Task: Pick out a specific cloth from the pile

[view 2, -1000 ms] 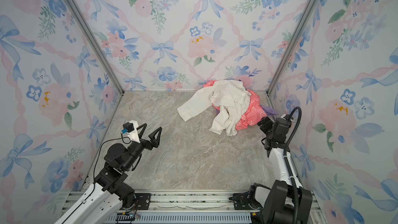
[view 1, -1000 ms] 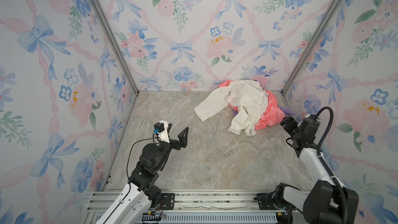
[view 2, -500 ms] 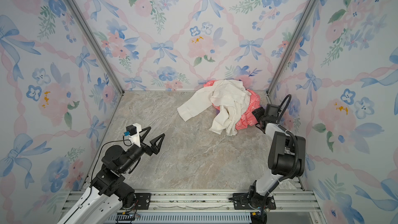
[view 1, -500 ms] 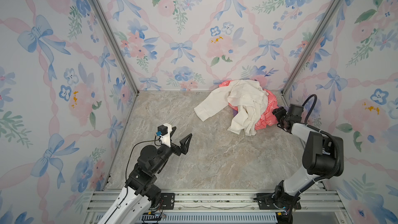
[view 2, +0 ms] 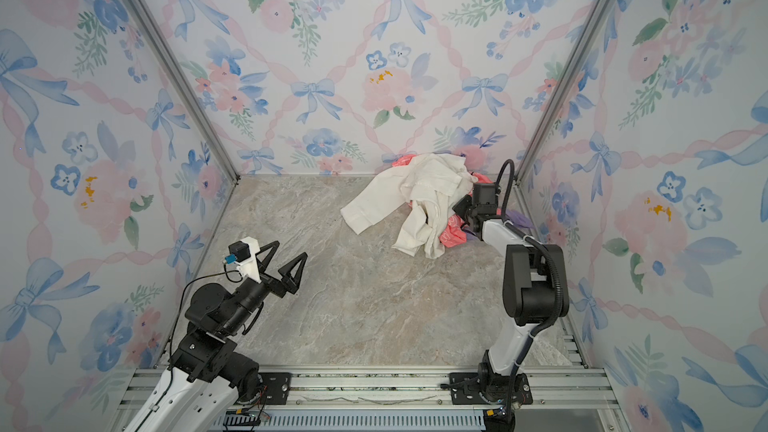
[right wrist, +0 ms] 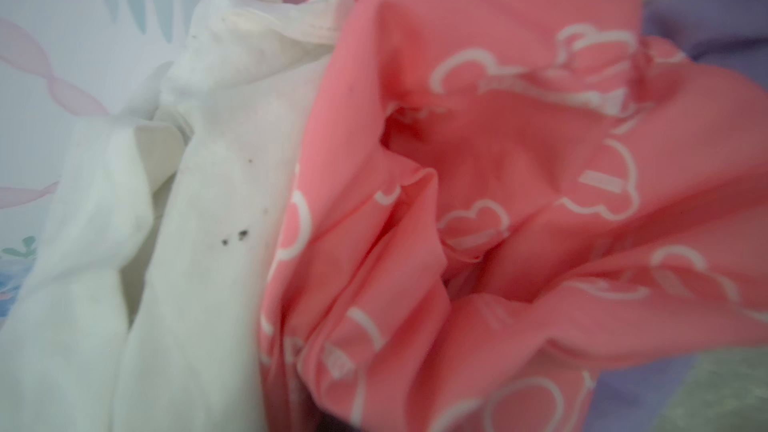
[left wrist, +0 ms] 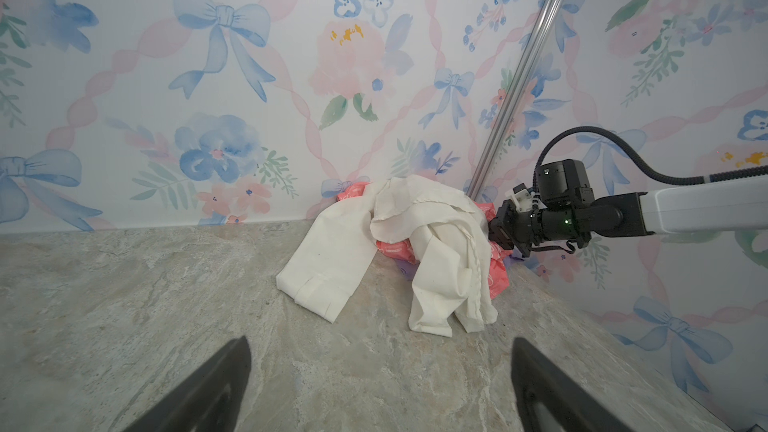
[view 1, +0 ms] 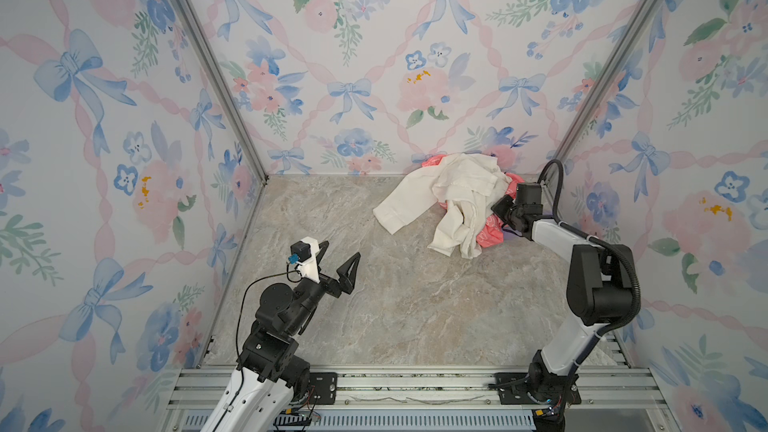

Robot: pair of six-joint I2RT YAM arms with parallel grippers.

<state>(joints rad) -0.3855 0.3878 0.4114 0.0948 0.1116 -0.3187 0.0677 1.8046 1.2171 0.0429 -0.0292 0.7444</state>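
The right pincer [left wrist: 498,228] is closed, its tips buried in the pile [view 1: 461,201]; its catch cannot be told. The lavender cloth [view 2: 517,218] peeks out just under it, mostly covered. The left pincer [view 1: 338,258] gapes wide.

lavender cloth [right wrist: 706,22]: soft matt fabric | coral cloth [right wrist: 498,168]: thin, creased | floor [view 1: 374,305]: matt stone-look

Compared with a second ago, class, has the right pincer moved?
Yes. The right pincer has moved leftward and toward the back wall, into the pink side of the pile.
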